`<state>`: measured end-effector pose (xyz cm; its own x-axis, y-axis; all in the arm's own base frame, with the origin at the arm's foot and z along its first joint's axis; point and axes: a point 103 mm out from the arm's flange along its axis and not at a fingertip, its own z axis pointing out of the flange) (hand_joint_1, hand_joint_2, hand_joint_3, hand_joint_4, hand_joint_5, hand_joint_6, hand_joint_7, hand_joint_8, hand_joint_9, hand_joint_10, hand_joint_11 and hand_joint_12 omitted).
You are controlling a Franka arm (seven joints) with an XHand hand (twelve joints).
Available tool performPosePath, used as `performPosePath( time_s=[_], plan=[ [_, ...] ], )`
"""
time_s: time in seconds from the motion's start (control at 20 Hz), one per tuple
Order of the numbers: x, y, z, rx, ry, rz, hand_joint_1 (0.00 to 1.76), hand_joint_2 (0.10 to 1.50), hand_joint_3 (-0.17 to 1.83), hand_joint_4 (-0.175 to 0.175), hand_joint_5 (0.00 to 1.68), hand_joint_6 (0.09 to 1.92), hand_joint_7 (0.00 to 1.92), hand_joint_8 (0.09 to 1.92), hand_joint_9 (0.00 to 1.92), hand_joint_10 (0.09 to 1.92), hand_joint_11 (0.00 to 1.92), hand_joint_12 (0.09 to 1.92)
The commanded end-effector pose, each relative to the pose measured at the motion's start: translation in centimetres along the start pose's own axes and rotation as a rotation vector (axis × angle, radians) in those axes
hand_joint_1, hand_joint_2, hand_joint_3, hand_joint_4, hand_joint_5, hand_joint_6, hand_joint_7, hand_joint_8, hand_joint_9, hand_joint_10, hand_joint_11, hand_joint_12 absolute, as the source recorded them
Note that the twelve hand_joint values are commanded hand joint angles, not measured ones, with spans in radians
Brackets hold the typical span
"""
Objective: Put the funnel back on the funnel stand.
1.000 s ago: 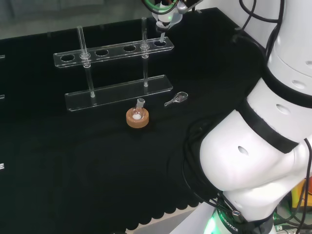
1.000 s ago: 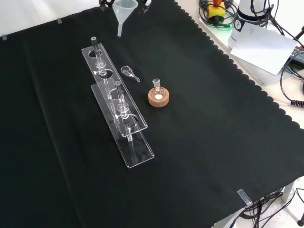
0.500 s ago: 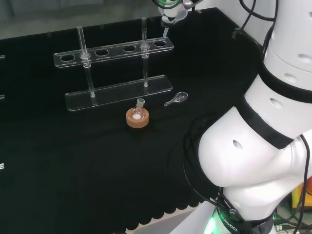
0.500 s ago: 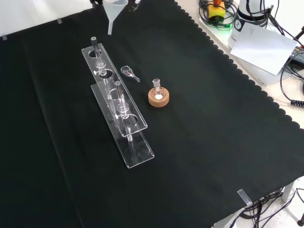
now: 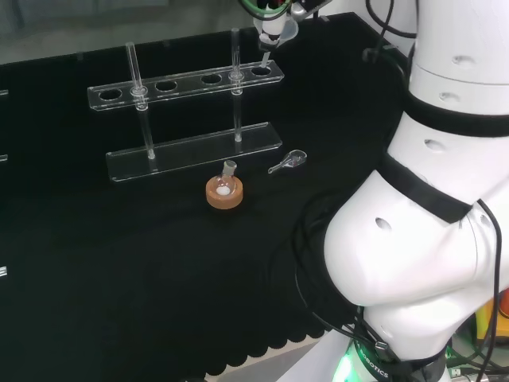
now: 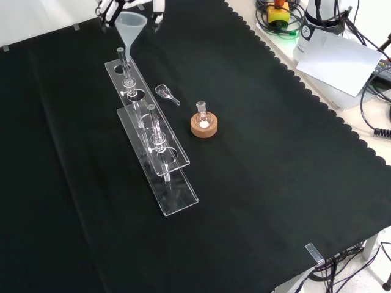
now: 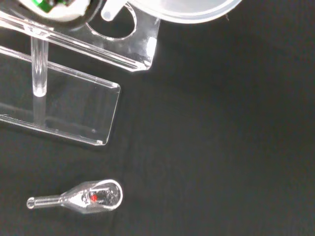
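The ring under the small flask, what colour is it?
Tan cork ring, clearest in the front view.

Light: even, bright | glare: clear stand [image 5: 187, 79] | wrist: funnel [image 7: 187, 10] perhaps blurred

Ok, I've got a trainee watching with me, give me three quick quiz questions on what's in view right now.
1. True or false: the funnel is held by the hand.
2. The funnel's stem hangs over which end of the funnel stand in the front view: A) far end, B) near end, C) middle?
3. What does the small flask sit on?

Key: 1 true. 2 A. 3 a cork ring.
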<state>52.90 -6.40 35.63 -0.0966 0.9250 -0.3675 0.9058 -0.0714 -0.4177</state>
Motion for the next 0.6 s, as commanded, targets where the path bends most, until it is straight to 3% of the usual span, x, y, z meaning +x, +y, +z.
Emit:
performPosePath(
  time_s=[0.05,0.6],
  plan=[
    [0.3,2.1,0.3,0.017,-0.025,-0.018,0.89,0.67,0.61,0.013,0.55,0.51,0.41,0.64,0.84,0.45,0.67,1.27],
    [0.4,3.2,1.2,0.054,-0.050,-0.016,0.89,0.67,0.61,0.014,0.55,0.53,0.41,0.64,0.84,0.45,0.67,1.27]
  ],
)
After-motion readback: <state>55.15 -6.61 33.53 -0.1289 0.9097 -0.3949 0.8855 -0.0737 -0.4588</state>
